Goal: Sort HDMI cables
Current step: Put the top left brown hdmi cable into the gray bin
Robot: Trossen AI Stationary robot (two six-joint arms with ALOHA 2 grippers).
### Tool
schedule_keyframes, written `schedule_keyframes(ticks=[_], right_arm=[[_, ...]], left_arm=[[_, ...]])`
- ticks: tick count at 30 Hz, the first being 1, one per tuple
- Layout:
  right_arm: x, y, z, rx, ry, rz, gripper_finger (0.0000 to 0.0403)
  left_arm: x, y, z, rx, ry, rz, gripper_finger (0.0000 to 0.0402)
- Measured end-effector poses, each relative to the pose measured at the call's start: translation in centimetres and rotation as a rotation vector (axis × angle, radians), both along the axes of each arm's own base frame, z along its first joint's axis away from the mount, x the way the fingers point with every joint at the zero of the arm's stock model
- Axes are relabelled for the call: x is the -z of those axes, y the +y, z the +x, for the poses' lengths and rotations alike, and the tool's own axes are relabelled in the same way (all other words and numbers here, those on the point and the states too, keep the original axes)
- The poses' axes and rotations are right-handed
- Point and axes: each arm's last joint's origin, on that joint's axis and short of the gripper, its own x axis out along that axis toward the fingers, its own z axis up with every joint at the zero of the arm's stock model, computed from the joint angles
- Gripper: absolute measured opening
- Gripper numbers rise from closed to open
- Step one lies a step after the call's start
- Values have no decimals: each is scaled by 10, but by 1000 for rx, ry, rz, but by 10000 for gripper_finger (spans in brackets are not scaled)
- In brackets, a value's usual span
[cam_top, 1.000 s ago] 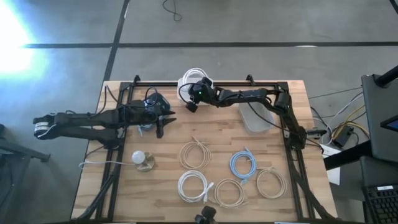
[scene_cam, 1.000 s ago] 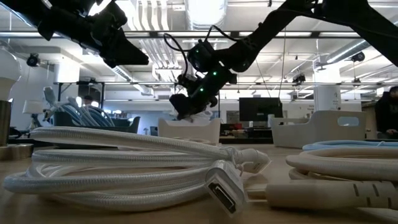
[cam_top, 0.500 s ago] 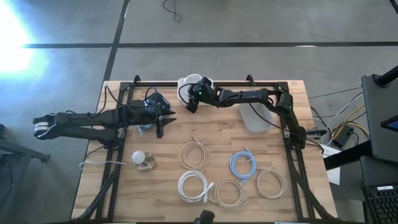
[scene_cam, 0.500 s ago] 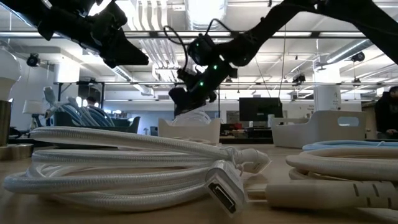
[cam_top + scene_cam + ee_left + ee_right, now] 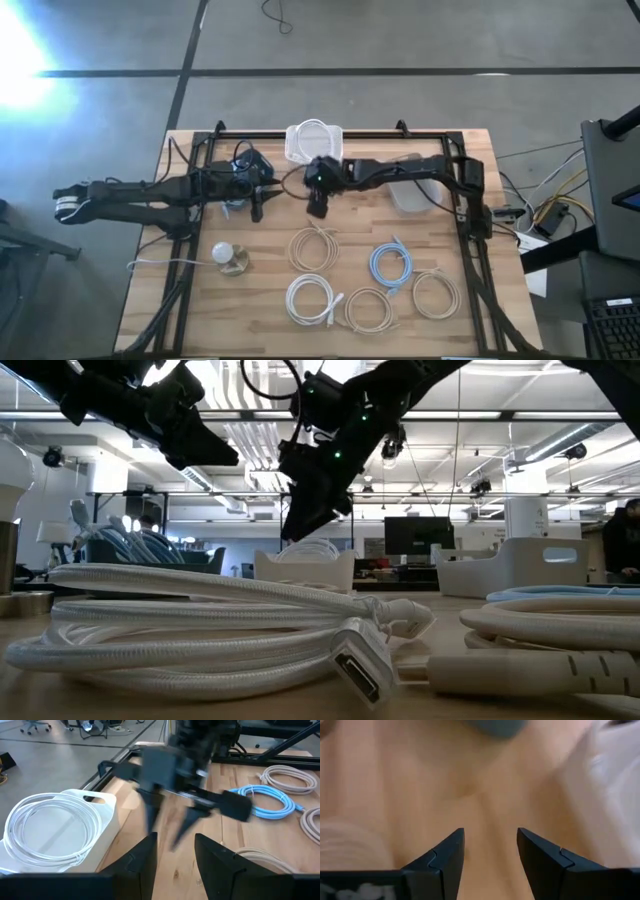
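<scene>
The right pincer [image 5: 318,206] is hanging released and empty over the middle of the wooden surface [image 5: 450,215], just beyond a beige coil [image 5: 313,248]. The left pincer [image 5: 258,206] (also spread wide, holding nothing) is waiting nearby. One white cable [image 5: 313,137] is lying in the white bin [image 5: 291,150] at the far edge; five coils are lying along the near side, among them a light blue one [image 5: 391,264].

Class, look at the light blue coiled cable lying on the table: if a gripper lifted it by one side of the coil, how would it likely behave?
The light blue cable would probably sag and droop: it is thin cord wound in loose loops. The coil may not unwind much, since small white ties show around it, though one end already sticks out. It looks light, so thin loops could slip between the fingers.
</scene>
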Motion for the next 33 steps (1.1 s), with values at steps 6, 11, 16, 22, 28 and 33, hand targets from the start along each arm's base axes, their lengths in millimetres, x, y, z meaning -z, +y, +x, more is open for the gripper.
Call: schedule_keyframes(ticks=[6, 11, 16, 22, 28, 33], right_arm=[[11, 35, -4, -28, 89, 91, 175], [17, 57, -8, -16, 140, 150, 172], [28, 74, -9, -34, 167, 224, 171], [49, 81, -6, -31, 208, 234, 171], [67, 81, -2, -36, 235, 199, 171], [70, 81, -2, -84, 251, 173, 135]], left_arm=[[0, 0, 0, 0, 1, -1, 135], [1, 0, 0, -1, 8, -6, 135], [1, 0, 0, -1, 7, -6, 135], [1, 0, 0, -2, 6, -11, 135], [1, 0, 0, -6, 3, -25, 135], [2, 0, -1, -6, 17, -28, 135]])
